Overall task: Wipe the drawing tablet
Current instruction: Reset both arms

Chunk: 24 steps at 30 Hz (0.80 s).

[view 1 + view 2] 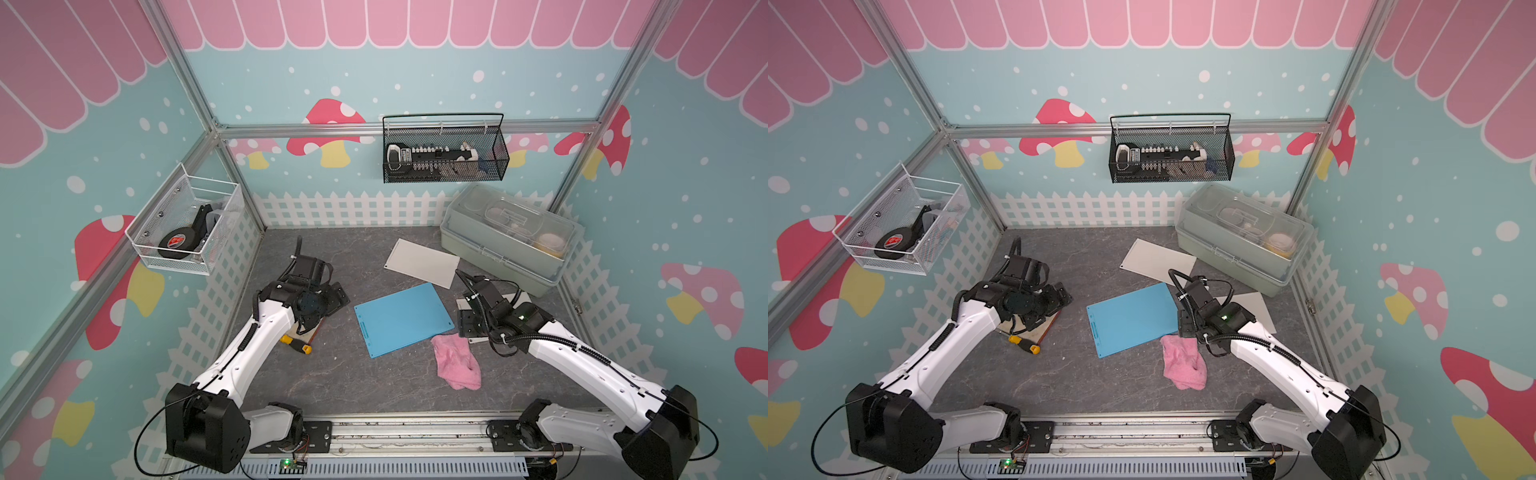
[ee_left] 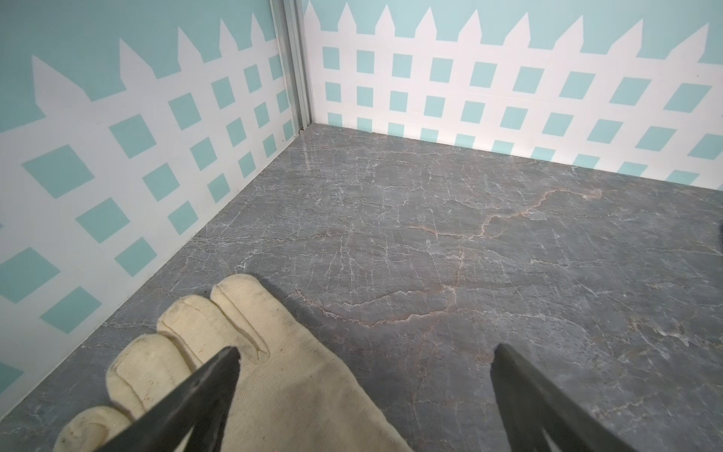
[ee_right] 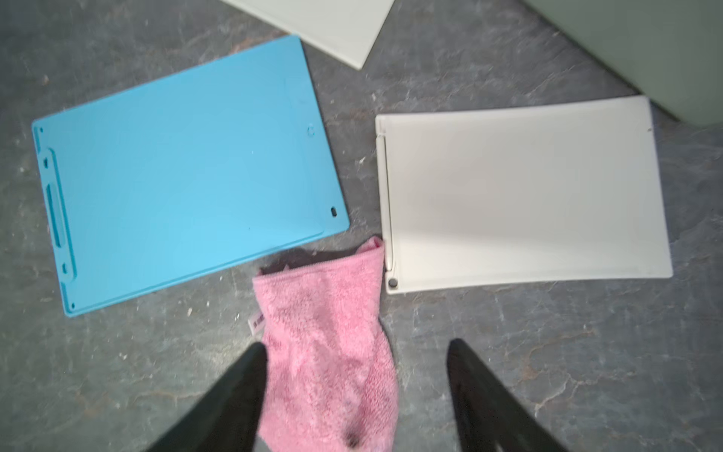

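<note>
Grey tabletop [image 1: 332, 374] in shot. The pale green box [image 1: 490, 253] sits behind and right of the blue drawing tablet [image 1: 403, 318], which lies flat mid-tabletop. A white board [image 3: 520, 195] lies just right of the tablet, apart from it. The pink cloth [image 1: 455, 361] is crumpled just beside the tablet's near right corner. The right hand [image 3: 357, 345] is above the cloth, fingers spread, gripping nothing. The left hand [image 2: 365, 352], well left of the tablet, is spread too, over a cream glove [image 2: 281, 383].
</note>
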{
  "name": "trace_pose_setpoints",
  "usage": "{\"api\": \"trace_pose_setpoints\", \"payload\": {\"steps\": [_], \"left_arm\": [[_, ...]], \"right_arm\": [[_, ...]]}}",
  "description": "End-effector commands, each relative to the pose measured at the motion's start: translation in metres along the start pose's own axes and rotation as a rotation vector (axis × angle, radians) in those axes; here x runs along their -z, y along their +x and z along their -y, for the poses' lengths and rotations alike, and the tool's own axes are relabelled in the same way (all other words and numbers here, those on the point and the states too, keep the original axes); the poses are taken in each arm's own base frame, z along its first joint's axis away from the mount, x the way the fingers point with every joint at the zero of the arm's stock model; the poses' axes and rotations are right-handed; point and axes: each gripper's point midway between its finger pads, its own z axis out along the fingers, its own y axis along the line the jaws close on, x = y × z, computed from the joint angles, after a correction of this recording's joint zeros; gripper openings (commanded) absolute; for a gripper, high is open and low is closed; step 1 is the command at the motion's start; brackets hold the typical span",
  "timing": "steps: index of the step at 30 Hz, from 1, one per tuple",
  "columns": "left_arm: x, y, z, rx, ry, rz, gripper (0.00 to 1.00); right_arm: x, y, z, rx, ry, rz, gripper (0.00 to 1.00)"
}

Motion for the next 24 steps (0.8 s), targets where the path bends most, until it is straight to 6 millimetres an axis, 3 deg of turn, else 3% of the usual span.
{"api": "trace_pose_setpoints", "payload": {"steps": [1,4,5,7,9,12,15,18,22,24], "left_arm": [[0.028,-0.025,-0.004,-0.040,-0.030,0.143,0.99],[0.051,-0.045,-0.020,-0.021,-0.110,0.317,0.99],[0.062,-0.053,-0.027,0.010,-0.127,0.393,0.99],[0.083,-0.067,-0.042,0.097,-0.162,0.554,0.99],[0.099,-0.078,-0.060,0.146,-0.235,0.724,0.99],[0.109,-0.091,-0.075,0.032,-0.334,0.913,0.99],[0.092,-0.095,-0.085,-0.198,-0.479,0.958,0.99],[0.058,-0.092,-0.087,-0.339,-0.458,0.921,0.99],[0.021,-0.090,-0.092,-0.350,-0.369,0.946,0.99],[0.005,-0.095,-0.093,-0.333,-0.331,0.944,0.99]], "right_arm": [[0.029,-0.047,0.026,-0.058,0.062,0.304,0.99],[0.057,-0.076,0.062,-0.109,0.256,0.465,0.99],[0.066,-0.080,0.082,-0.150,0.385,0.490,0.99],[0.071,-0.085,0.101,-0.116,0.553,0.527,0.99],[0.057,-0.087,0.104,-0.019,0.563,0.539,0.99],[0.030,-0.080,0.116,-0.017,0.497,0.603,0.99],[0.000,-0.062,0.143,-0.038,0.532,0.603,0.99],[-0.033,-0.048,0.159,-0.017,0.548,0.539,0.99],[-0.068,-0.043,0.165,-0.002,0.519,0.539,0.99],[-0.075,-0.051,0.163,0.023,0.495,0.557,0.99]]}}
